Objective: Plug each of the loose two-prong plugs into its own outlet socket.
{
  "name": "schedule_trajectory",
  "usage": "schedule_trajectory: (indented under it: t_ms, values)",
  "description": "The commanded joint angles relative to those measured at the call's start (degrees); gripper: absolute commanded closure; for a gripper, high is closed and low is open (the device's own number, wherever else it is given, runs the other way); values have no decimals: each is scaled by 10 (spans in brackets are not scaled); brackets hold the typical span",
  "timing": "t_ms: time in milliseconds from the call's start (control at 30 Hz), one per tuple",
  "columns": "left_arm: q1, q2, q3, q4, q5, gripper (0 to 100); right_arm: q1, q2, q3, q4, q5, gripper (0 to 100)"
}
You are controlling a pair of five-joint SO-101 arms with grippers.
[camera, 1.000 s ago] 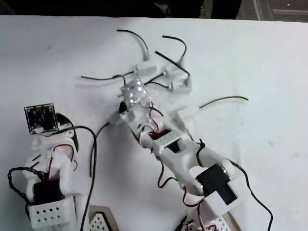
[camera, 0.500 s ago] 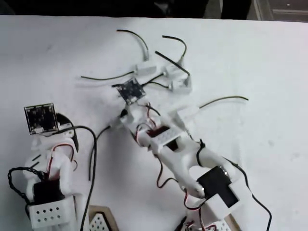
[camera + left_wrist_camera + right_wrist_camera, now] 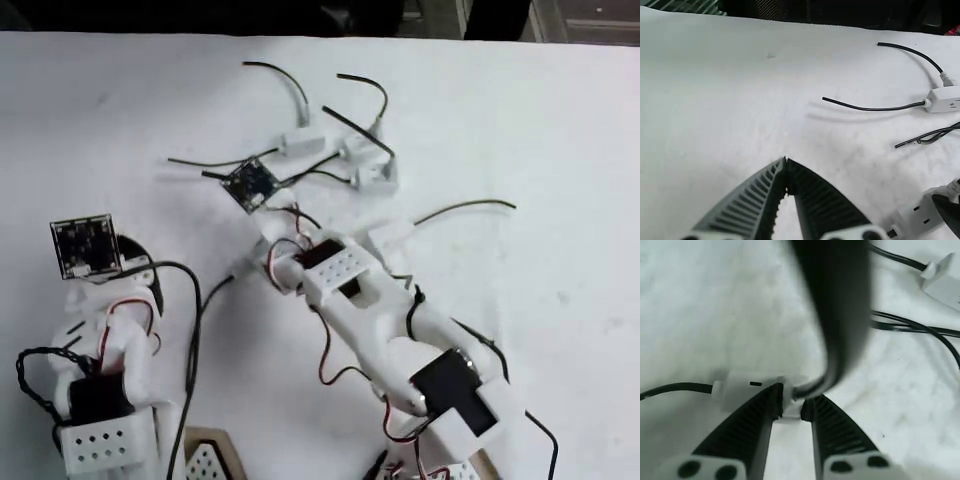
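My right gripper (image 3: 790, 396) is shut on a white plug (image 3: 742, 387) at the end of a white outlet socket; the outlet's black cord (image 3: 670, 388) trails away to one side. The plug's thick blurred black cord rises from the fingers toward the camera. In the high view the right arm's camera board (image 3: 248, 185) covers that gripper, near the table's middle. White outlet sockets (image 3: 376, 175) and plugs (image 3: 300, 142) with short black cords lie just behind it. My left gripper (image 3: 786, 162) is shut on nothing, low over bare table. From there another outlet (image 3: 946, 100) lies farther off.
The left arm (image 3: 100, 340) stands at the front left, its camera board (image 3: 83, 247) facing up. A black cable (image 3: 195, 320) runs between the two arms. A white plug with a curved cord (image 3: 465, 207) lies to the right. The white table (image 3: 560, 120) has bare room at left and right.
The right arm has swung to the left, its camera board shifting left and turning dark side up. The left arm has stayed still.
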Motion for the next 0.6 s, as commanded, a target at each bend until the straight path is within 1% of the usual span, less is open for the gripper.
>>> schedule_trajectory:
  t_ms: [0, 133, 300, 567]
  values:
    - [-4, -5, 0, -9, 2, 977, -13, 30, -12, 50, 5, 981]
    - [-4, -5, 3, -11, 2, 977, -13, 80, -86, 141, 3, 981]
    - [-4, -5, 5, -13, 1, 977, -13, 143, -166, 222, 2, 981]
    - [-4, -5, 5, -13, 1, 977, -14, 153, -179, 240, 4, 981]
